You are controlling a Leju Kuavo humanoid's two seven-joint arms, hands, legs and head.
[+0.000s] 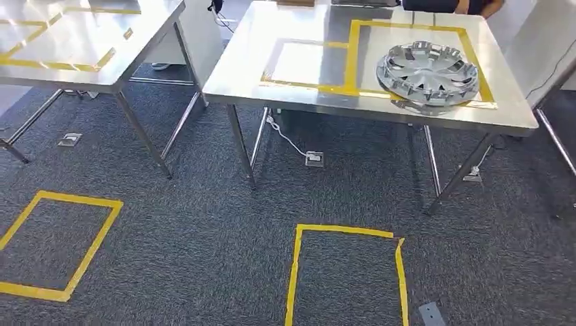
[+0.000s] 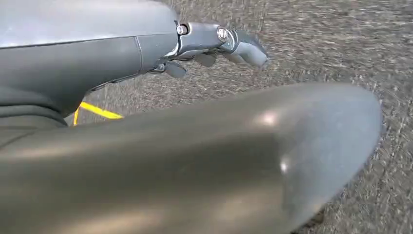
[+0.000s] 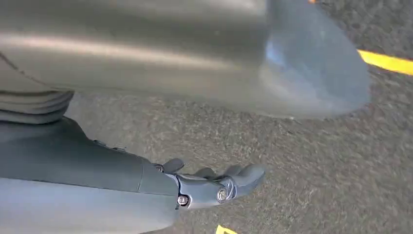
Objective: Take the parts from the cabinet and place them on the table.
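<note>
From the head view, the hubcap (image 1: 428, 73) lies flat near the steel table's (image 1: 306, 95) right front corner, mostly inside a yellow tape outline (image 1: 352, 54). Wrist views show the left hand (image 2: 146, 117) and right hand (image 3: 146, 122) released, empty, over grey carpet (image 3: 292, 161).

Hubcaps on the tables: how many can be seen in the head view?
1. The silver hubcap lies mostly inside the yellow taped rectangle on the right table. The left table is cut off, so more may be hidden.

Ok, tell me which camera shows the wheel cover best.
The head view: the wheel cover is seen whole, mostly inside the yellow tape outline on the steel table. Both wrist views face carpet, with nothing of it.
</note>
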